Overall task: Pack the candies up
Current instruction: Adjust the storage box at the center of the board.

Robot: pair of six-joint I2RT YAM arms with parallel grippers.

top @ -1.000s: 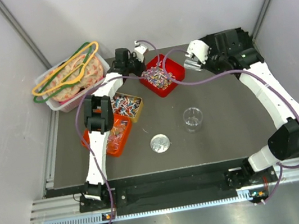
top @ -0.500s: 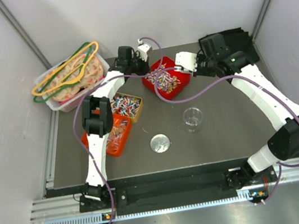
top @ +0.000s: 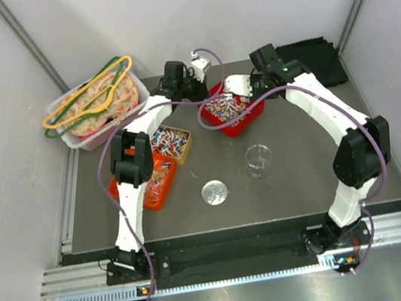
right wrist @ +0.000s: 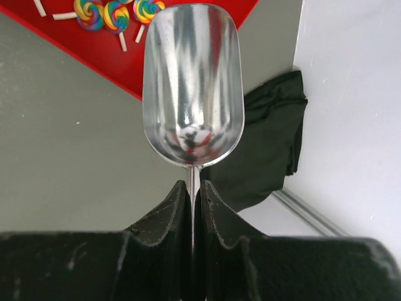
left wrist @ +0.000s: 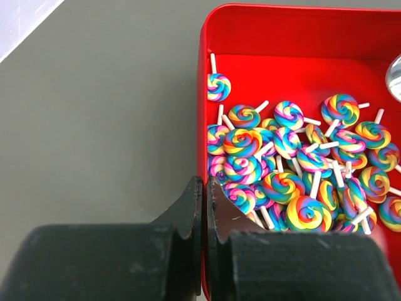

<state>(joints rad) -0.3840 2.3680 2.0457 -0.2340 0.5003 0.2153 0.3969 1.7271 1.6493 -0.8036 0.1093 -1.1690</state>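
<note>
From above, the red tray [top: 253,121] sits at the upper middle of the table [top: 303,172], full of candies [top: 228,106] (little rainbow lollipops). The left gripper [top: 196,90] meets its left edge, and the right gripper [top: 240,89] hangs over its upper right. A clear cup [top: 258,159] and a round lid [top: 215,192] stand lower down.

In the left wrist view, the left gripper [left wrist: 203,188] is clamped on the left wall of the red tray [left wrist: 282,12]. Candies [left wrist: 282,175] are heaped just right of it.

In the right wrist view, the right gripper [right wrist: 193,188] pinches the handle of an empty metal scoop [right wrist: 191,81]. A few candies [right wrist: 113,14] lie in the red tray [right wrist: 88,44] at upper left, and a black cloth [right wrist: 269,144] is on the right.
</note>
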